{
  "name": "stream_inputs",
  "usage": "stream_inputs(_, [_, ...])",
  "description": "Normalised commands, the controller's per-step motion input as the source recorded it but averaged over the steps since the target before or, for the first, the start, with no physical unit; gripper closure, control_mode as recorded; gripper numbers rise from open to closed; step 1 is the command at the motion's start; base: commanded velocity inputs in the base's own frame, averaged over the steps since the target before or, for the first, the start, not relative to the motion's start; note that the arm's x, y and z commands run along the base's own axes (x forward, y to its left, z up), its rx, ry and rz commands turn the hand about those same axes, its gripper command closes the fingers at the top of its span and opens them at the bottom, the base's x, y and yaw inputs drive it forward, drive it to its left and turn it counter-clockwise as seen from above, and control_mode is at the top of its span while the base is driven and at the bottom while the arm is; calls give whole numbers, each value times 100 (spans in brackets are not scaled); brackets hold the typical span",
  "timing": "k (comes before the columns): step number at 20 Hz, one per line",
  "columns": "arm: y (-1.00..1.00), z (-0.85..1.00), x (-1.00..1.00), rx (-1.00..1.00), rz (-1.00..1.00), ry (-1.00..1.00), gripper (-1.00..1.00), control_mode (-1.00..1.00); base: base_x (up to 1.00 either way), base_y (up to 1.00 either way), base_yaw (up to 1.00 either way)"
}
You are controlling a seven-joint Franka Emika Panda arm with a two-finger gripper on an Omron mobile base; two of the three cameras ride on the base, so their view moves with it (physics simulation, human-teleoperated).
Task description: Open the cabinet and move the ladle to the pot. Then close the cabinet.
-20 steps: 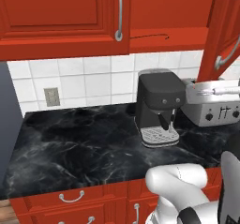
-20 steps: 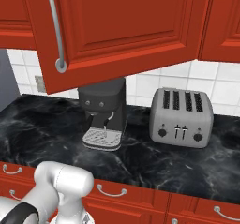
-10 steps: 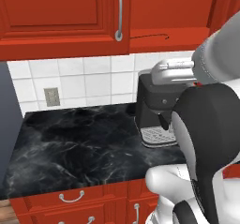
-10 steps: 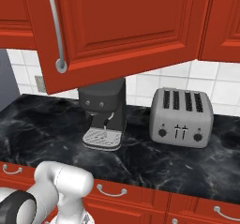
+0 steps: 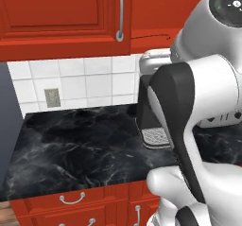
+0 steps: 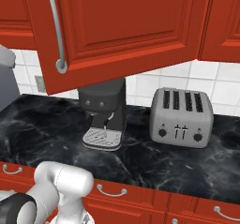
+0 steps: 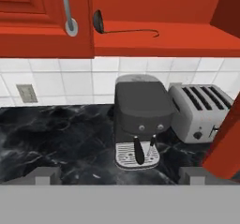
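Ladle (image 7: 123, 27) lies on the floor of the open red cabinet (image 7: 154, 38), its dark bowl toward the closed left door and its slim handle running away to a small hooked end. In the hand view the cabinet's shelf is exposed above the white tile backsplash (image 7: 61, 82), and the left door's vertical silver bar handle (image 7: 67, 11) hangs just beside the ladle's bowl. The swung-out right door (image 6: 117, 26) fills the top of the right base view, its own bar handle (image 6: 55, 31) near the left edge; the same door's edge shows as a red slab at the lower right of the hand view. Below, on the black marble bench (image 6: 140, 157), a black espresso machine (image 6: 104, 113) stands with its silver drip tray facing forward, and a silver 4-slot toaster (image 6: 181, 116) sits near it, apart, on the side away from the wall outlet (image 5: 52, 97). Red drawers with curved handles (image 6: 111, 191) run along the bench front. The white arm (image 5: 203, 102) rises large across the right of the left base view, hiding most of the espresso machine there. The hand's 2 fingers are spread wide, one grey tip (image 7: 44, 175) at each lower corner of the hand view, holding nothing.
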Motion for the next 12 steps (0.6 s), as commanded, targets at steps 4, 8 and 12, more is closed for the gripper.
stream_inputs(4, [0, -12, 66, -5, 0, -2, -100, -100, 0, 0, 0])
stream_inputs(8, [0, -5, 64, -5, 0, -2, -100, -100, 0, 0, 0])
stream_inputs(12, [0, 0, 63, -4, 0, 0, -100, -100, 0, 0, 0])
